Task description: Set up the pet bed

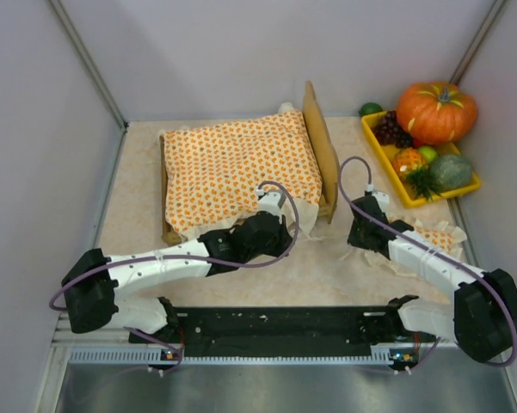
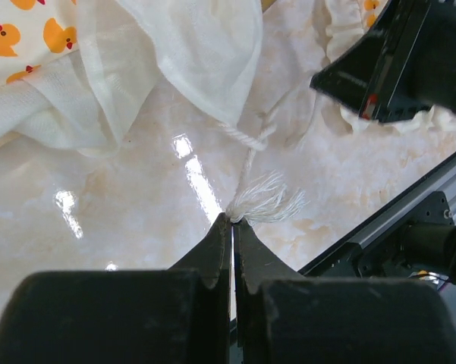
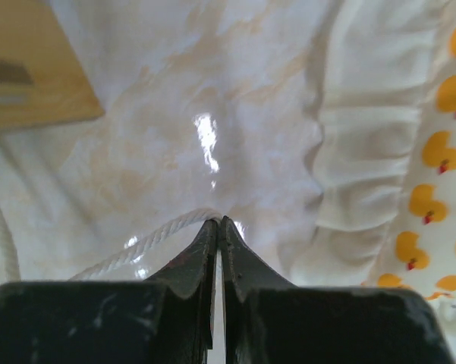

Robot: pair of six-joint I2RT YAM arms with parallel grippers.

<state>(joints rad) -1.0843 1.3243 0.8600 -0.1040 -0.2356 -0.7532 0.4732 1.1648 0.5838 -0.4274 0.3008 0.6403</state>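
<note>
The pet bed [image 1: 320,146], a light-wood frame with a tall headboard on its right end, stands at the table's back centre. An orange-dotted ruffled bedspread [image 1: 236,163] covers it. My left gripper [image 2: 233,220] is at the bed's near right corner, shut on the frayed end of a white cord [image 2: 246,163] that runs to the bedspread's sheer ruffle [image 2: 190,53]. My right gripper [image 3: 218,221] is right of the bed, shut on a white cord [image 3: 136,250] low over the table. A wooden corner of the bed [image 3: 30,83] shows at its upper left. The small dotted pillow [image 1: 439,237] lies by the right arm.
A yellow tray [image 1: 387,159] with grapes, small fruit and a green squash sits at the back right, an orange pumpkin [image 1: 436,110] beside it. Grey walls close in both sides. A black rail [image 1: 284,327] runs along the near edge. The right arm [image 2: 398,53] is close to the left gripper.
</note>
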